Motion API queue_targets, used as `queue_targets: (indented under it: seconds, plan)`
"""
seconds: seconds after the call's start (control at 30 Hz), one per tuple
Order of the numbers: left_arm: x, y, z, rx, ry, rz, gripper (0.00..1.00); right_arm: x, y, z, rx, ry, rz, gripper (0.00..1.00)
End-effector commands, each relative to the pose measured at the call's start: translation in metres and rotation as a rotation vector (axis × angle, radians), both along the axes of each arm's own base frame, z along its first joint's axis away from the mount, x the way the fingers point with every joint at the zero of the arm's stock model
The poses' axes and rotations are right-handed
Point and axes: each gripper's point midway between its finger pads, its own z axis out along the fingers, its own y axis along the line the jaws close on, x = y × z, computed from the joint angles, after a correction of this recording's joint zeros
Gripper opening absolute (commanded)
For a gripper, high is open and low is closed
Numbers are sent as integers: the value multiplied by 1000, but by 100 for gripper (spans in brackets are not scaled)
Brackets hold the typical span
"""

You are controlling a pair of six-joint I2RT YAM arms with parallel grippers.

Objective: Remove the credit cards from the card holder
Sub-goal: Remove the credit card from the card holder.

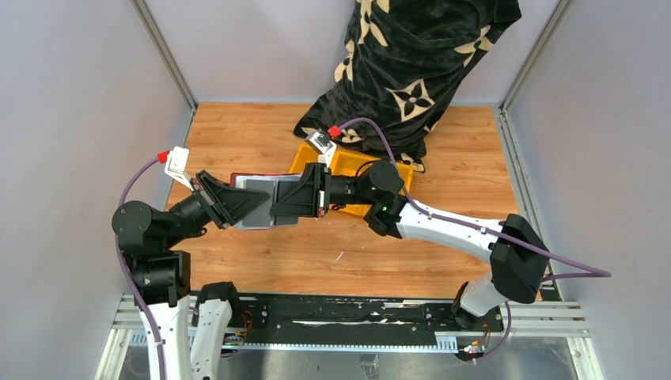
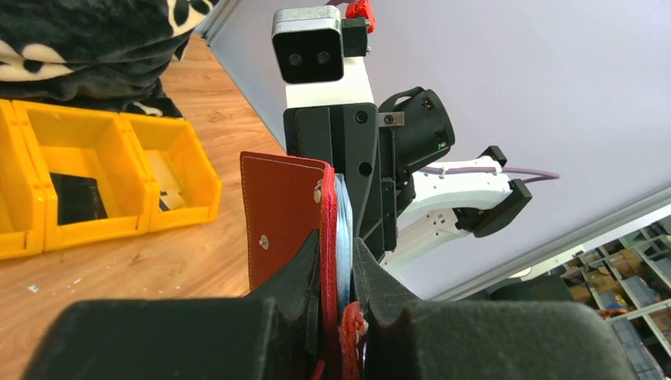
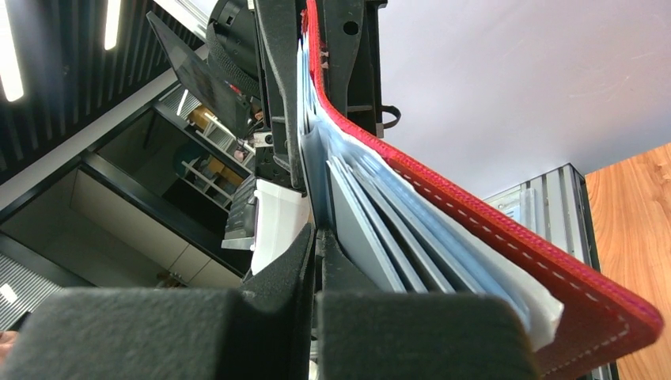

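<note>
The dark red leather-like folding card holder [image 2: 281, 214] hung open above the wooden tabletop [image 1: 332, 253], thin silvery-grey credit cards [image 3: 372, 229] fanned inside. The left tool [image 2: 336, 245] clamped its cover as anchor; the right tool [image 3: 318, 237] was pinched shut at the cards' edge, likely to pull 1.

No word, number or brand name can be read in any view. The only printed signs are tan four-petal flowers and star shapes on the black cloth [image 1: 431, 47], at the upper middle of the top view and the upper left of the left wrist view. No letters can be made out among them. The cards [image 3: 380, 229] in the holder [image 3: 506, 237] are seen edge-on in the right wrist view, so any print on them is hidden.
</note>
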Motion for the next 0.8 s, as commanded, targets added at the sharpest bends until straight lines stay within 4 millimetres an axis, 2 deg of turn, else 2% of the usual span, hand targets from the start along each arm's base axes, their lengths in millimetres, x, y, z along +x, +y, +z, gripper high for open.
queue_targets:
  seconds: [0.0,0.1,0.3,0.57,0.77]
  plan:
    - [-4,-2,10,-13,-5,-22,9,-9,-14,15,61,-23,18,0]
    - [-6,-3,12,-11,-12,-27,5,-10,-16,16,61,-20,30,0]
    - [-9,-4,17,-8,-24,-39,5,-9,-20,20,67,-29,20,0]
    - [-12,-5,21,-9,-26,-51,5,-5,-26,8,46,-10,3,0]
    - [-12,-5,22,-6,-31,-50,6,-3,-29,12,56,-10,-10,0]
